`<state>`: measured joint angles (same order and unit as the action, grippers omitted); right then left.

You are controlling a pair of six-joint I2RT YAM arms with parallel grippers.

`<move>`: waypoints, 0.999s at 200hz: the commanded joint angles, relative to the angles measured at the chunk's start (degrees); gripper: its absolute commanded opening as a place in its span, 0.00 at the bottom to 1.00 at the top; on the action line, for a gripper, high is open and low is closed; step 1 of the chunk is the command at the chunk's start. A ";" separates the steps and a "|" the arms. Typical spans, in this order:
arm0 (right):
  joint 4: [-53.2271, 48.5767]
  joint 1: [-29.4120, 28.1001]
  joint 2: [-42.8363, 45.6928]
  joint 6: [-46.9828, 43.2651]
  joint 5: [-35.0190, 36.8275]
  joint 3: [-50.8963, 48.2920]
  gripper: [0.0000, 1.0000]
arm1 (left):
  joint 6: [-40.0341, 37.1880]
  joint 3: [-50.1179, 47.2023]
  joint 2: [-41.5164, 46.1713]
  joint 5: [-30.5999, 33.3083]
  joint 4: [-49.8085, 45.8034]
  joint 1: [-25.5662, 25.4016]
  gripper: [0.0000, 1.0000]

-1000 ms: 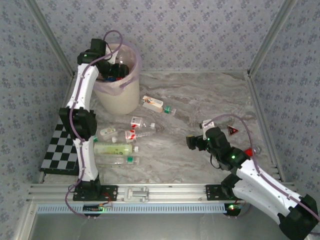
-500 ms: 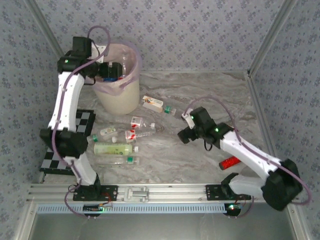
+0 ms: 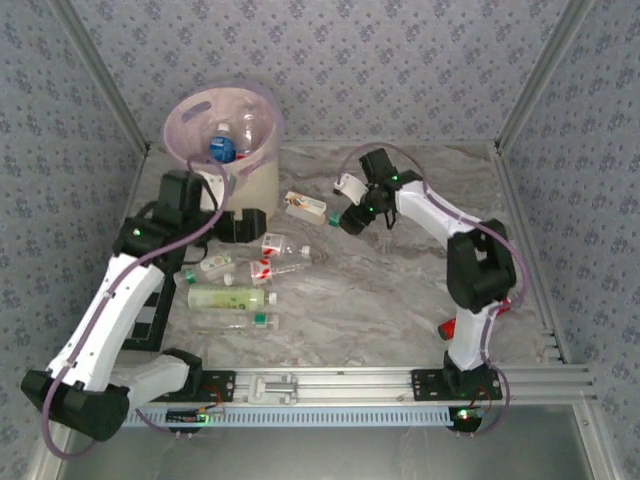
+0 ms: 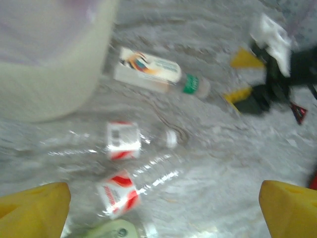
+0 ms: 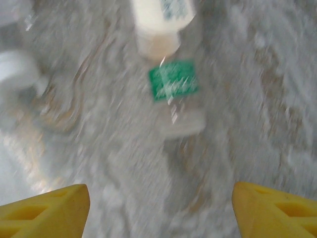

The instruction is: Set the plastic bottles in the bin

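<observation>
My left gripper (image 3: pixel 252 223) hung high, just beside the right wall of the bin (image 3: pixel 262 180), with its fingers (image 4: pixel 35 207) spread wide and nothing between them. My right gripper (image 3: pixel 346 224) was stretched across the table (image 3: pixel 400 290) from the right, its fingers (image 5: pixel 45 209) likewise apart and gripping nothing. Below it, in a blurred wrist view, lay the neck end of the white-labelled bottle (image 3: pixel 305 207), which bore a green band. This bottle lay on its side just right of the bin, between my two grippers, and I could not tell whether my right fingers touched it. The bin stood upright at the far left of the table, lined with a pink bag (image 3: pixel 185 110), and a blue-labelled bottle (image 3: pixel 221 150) rested inside it. Five more bottles lay close together on the table in front of the bin. The red-white bottles (image 4: pixel 123 140), two of them, lay side by side nearest my left gripper. A short bottle (image 3: pixel 215 265) lay to their left, the pale green bottle (image 3: pixel 228 298) nearer my bases, and a clear bottle (image 3: pixel 240 320) with a green label nearest of all. A red cylinder (image 3: pixel 447 328) lay by my right base, well apart from the bottles
</observation>
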<state>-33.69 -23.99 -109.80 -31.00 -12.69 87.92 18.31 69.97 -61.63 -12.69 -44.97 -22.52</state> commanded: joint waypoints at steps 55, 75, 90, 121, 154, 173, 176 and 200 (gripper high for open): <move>-3.23 0.06 -15.09 0.42 -10.10 12.96 0.93 | 15.75 -14.91 9.34 -0.28 11.27 -7.27 0.95; -4.91 -0.33 -18.03 1.21 -10.66 15.12 0.91 | 16.51 -15.65 9.91 -0.40 12.05 -7.86 0.95; -8.51 -0.56 -20.10 1.29 -10.24 18.29 0.89 | 15.84 -14.90 9.94 -0.14 10.80 -8.02 0.95; -9.21 -0.23 -20.28 2.51 -11.28 18.34 0.71 | 15.18 -14.12 10.12 0.47 9.99 -8.05 0.95; -10.65 -0.01 -18.55 2.23 -11.39 17.17 0.48 | 16.06 -14.67 9.62 -0.02 11.43 -8.15 0.95; -10.17 0.39 -16.02 2.08 -10.92 15.49 0.36 | 15.98 -13.97 9.07 -0.06 11.64 -8.15 0.94; -10.04 0.50 -15.49 2.02 -10.88 15.26 0.35 | 15.97 -13.79 8.91 -0.16 11.58 -8.13 0.94; -8.59 1.41 -10.28 3.28 -9.86 11.30 0.33 | 15.95 -12.29 7.92 -0.99 11.97 -8.31 0.95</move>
<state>-41.82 -23.66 -127.07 -28.69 -22.83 102.10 33.76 54.43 -52.95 -12.64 -35.68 -30.39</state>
